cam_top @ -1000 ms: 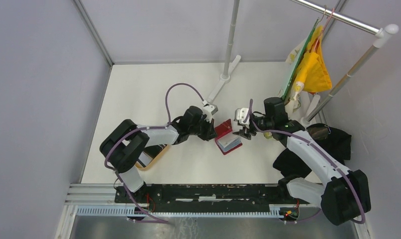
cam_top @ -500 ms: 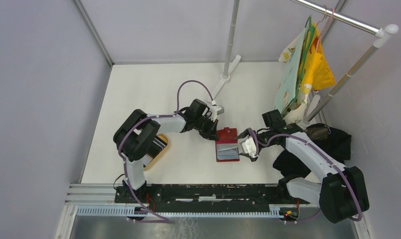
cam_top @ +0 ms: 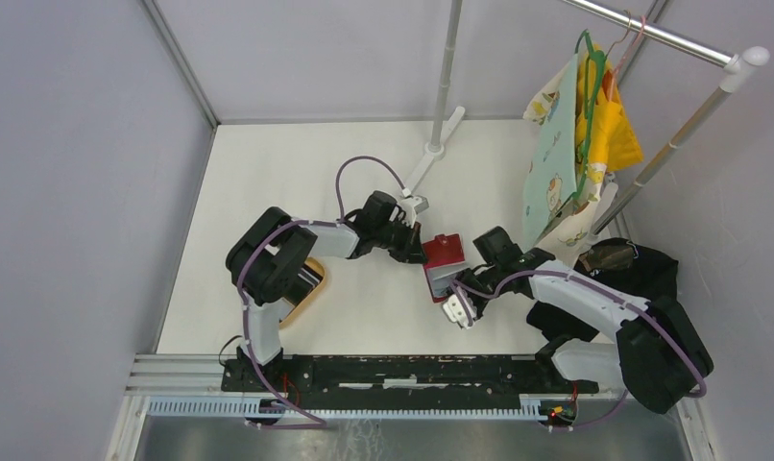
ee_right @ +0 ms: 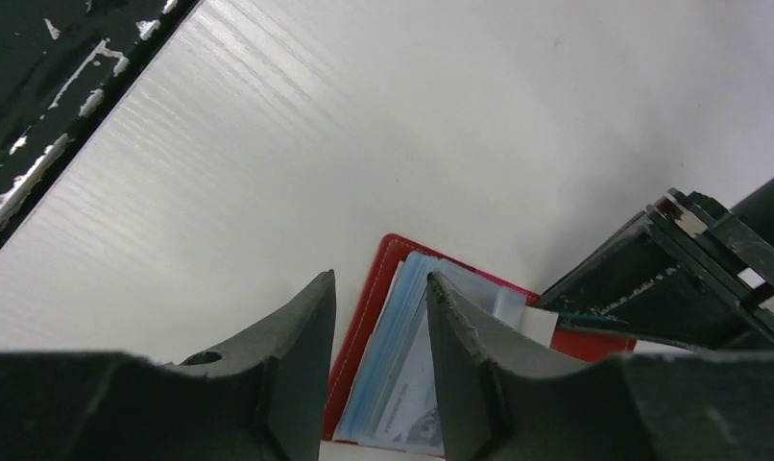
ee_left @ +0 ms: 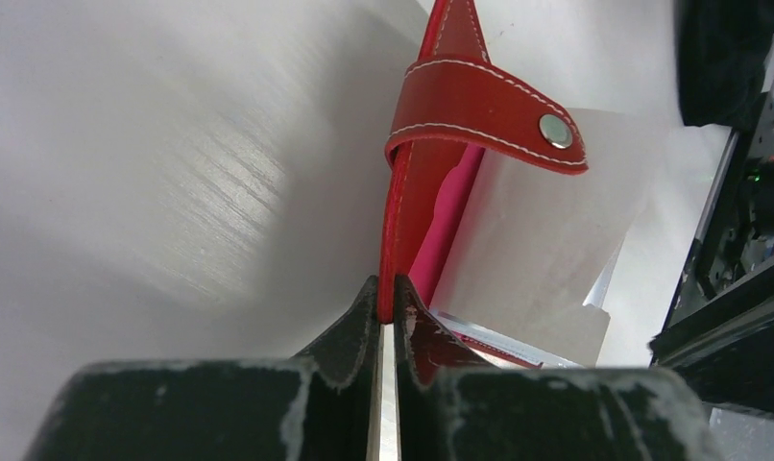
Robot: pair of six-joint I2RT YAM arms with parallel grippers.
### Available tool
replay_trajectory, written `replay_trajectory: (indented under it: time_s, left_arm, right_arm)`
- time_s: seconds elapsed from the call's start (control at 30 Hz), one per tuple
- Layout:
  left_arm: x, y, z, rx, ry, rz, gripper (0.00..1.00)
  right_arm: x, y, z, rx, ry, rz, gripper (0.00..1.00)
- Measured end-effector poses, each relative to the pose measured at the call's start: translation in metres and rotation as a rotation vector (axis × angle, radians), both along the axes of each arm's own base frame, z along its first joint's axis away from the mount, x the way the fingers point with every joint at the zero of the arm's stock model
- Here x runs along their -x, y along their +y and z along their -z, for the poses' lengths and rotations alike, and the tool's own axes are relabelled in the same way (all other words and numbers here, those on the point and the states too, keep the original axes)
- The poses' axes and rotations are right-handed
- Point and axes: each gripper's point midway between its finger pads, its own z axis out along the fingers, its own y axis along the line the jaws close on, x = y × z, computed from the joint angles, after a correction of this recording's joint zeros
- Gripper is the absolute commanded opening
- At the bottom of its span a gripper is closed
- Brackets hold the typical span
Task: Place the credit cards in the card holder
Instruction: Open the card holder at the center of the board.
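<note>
Top view: holder point(cam_top: 447, 252) is seen on table point(cam_top: 268, 173) betw. both grippers, one flap raised. L gripper point(cam_top: 420, 252) is clamped on its left edge; R gripper point(cam_top: 458, 305) is set at its near end.

L wrist: red flap edge is pinched betw. fingers point(ee_left: 350, 336); snap tab point(ee_left: 489, 110) is seen above.

R wrist: fingers point(ee_right: 302, 346) are spread, nothing clamped; holder corner w/ cards point(ee_right: 407, 375) is seen in the gap.
</note>
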Motion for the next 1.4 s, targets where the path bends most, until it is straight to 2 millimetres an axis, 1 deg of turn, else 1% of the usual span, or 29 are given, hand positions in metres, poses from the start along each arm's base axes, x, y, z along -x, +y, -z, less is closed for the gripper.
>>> replay_trajectory:
  time_s: [0.1, 0.13, 0.3, 0.47, 0.67, 0.87, 1.13, 1.4]
  left_arm:
    - [0.000, -0.001, 0.000, 0.022, 0.000, -0.017, 0.10]
    - [0.000, -0.001, 0.000, 0.026, -0.002, -0.018, 0.10]
    - [0.000, -0.002, 0.000, 0.034, 0.002, -0.025, 0.10]
    - [0.001, -0.002, 0.000, 0.030, 0.007, -0.023, 0.09]
    - [0.002, -0.001, 0.000, 0.022, 0.019, -0.022, 0.09]
    - [0.003, -0.001, 0.000, 0.013, 0.031, -0.019, 0.09]
    - [0.005, -0.003, -0.001, 0.005, 0.040, 0.010, 0.07]
    - [0.008, -0.005, -0.001, 0.003, 0.053, 0.020, 0.07]
  right_arm:
    - [-0.003, 0.004, 0.011, 0.056, -0.006, 0.018, 0.45]
    - [-0.007, 0.003, 0.013, 0.073, -0.011, 0.038, 0.46]
    - [-0.029, 0.002, 0.015, 0.097, -0.056, 0.144, 0.48]
    - [-0.043, -0.002, 0.018, 0.115, -0.080, 0.227, 0.50]
    - [-0.049, -0.006, 0.028, 0.153, -0.065, 0.272, 0.54]
    - [-0.054, -0.010, 0.034, 0.179, -0.057, 0.320, 0.53]
    - [-0.058, -0.012, 0.034, 0.182, -0.065, 0.354, 0.52]
    - [-0.059, -0.012, 0.030, 0.172, -0.080, 0.360, 0.55]
